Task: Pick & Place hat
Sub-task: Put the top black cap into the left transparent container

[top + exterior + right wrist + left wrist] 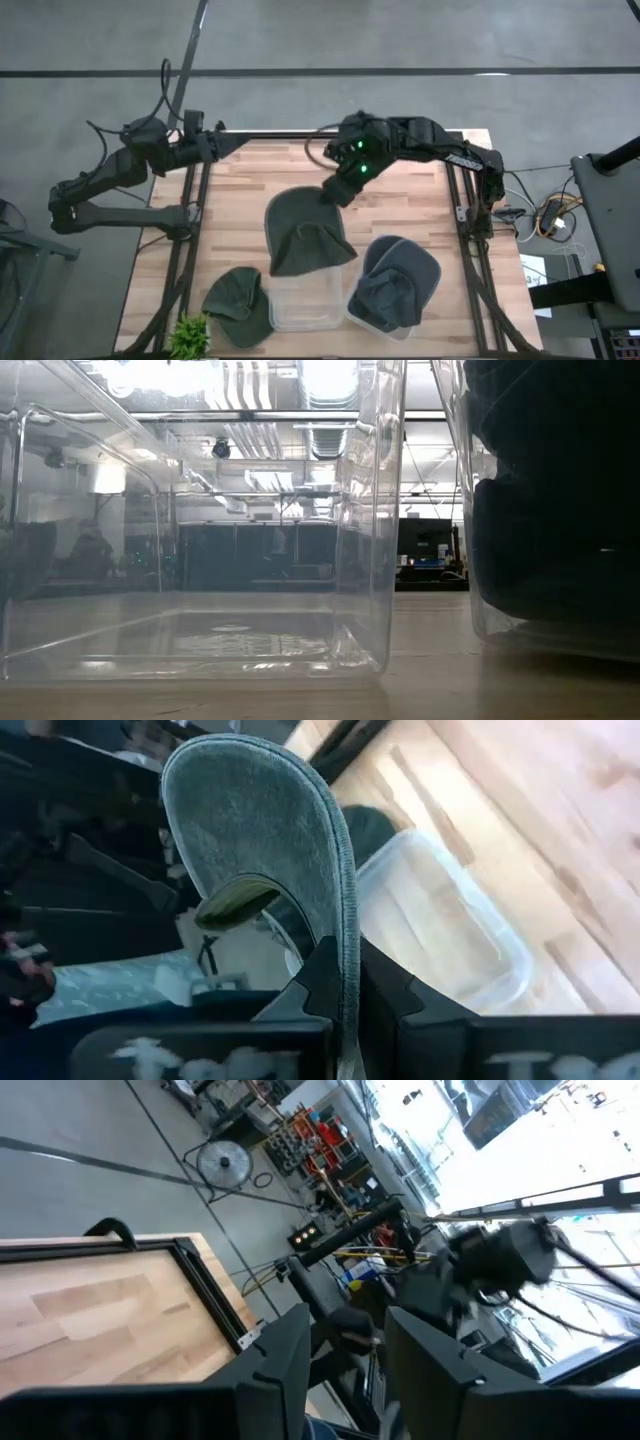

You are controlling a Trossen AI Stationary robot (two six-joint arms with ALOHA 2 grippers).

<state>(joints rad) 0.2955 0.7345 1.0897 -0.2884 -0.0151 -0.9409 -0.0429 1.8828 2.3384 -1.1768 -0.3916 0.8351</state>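
Observation:
A dark green hat (pixel 305 235) hangs from my right gripper (pixel 335 190) over the table's middle. Its lower part is above the far rim of a clear empty container (pixel 305 300). In the right wrist view the hat's brim (pixel 265 830) stands edge-on above the shut fingers. A second green hat (pixel 240 305) lies flat on the table at the near left. My left gripper (pixel 345 1370) is open and empty at the table's far left corner (pixel 212 142). My right gripper pinches the edge of the hat's brim (pixel 346 975) between its two fingers, on the hat's far right side (pixel 325 198). The fingers slant down from the table's far right. The hat hangs below the fingers, with its crown (pixel 312 255) lowest.
A second clear container (pixel 395 290) at the near right holds dark hats; in the low view its wall (pixel 470 510) stands beside the empty container (pixel 200 560). A small green plant (pixel 190 335) stands at the near left edge. Black frame rails (pixel 465 200) run along both table sides.

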